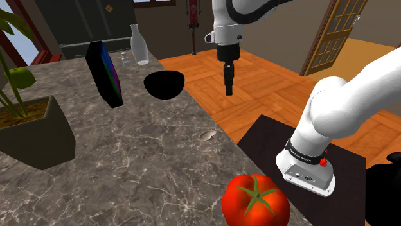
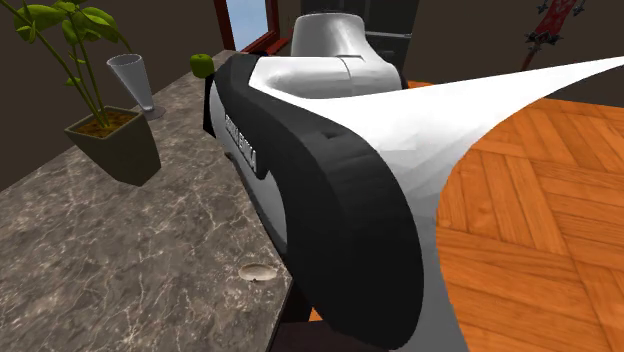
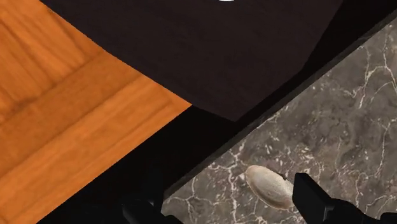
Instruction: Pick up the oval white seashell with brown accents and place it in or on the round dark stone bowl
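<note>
Tomato, red and glossy with a green star-shaped stalk, sat nearest in the shoulder view, at the near end of the surface, which was grey-brown marble with pale veins. To its right stood the stand, a dark box carrying the white arm.

Farther in, the seashell lay flat on the marble close to the surface's right edge. It was a small pale oval with brownish shading, well apart from the other things. At the shoulder view's left a dark, square, tapering planter held brown soil and a plant with long green leaves.

Beyond the shell, the bowl rested near the same right edge, round and plain black, its inside too dark to read. Left of it a thin dark panel stood tilted, its face shimmering green and purple. Farthest stood a clear glass bottle.

The arm bent up from its base and out of frame. Its last links hung from the top of the shoulder view with the hand pointing straight down over the orange parquet floor, off the surface and right of the bowl. In the wrist view its two black fingers stood apart and gripped nothing, and the shell lay on the marble far below them, untouched.
</note>
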Available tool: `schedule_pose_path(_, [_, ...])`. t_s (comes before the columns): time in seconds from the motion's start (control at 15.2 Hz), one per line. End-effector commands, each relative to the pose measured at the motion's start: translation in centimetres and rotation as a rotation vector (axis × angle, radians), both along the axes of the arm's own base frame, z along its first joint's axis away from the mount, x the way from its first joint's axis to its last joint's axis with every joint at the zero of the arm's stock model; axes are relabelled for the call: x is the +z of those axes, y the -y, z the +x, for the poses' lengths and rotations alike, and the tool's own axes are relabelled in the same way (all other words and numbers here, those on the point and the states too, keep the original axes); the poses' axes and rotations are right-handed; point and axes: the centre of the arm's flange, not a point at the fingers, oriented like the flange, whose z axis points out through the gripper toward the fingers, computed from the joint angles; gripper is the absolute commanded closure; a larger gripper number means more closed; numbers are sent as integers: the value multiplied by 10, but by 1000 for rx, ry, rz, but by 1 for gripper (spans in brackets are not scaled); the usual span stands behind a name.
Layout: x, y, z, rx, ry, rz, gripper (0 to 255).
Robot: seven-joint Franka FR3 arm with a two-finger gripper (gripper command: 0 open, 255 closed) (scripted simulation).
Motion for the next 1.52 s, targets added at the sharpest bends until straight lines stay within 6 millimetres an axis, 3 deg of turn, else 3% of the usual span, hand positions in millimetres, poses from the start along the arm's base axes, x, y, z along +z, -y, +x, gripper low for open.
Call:
schedule_pose_path(0.0, [-18, -22, 5, 94, 17, 6, 0])
schedule_pose_path(0.33, [-56, -79, 8, 322, 55, 18, 0])
schedule_pose_path(0.73, [-99, -145, -3, 589, 100, 33, 0])
schedule_pose_path(1.19, [-136, -145, -7, 589, 100, 33, 0])
schedule_pose_path(1.45, [-139, -145, -7, 589, 100, 33, 0])
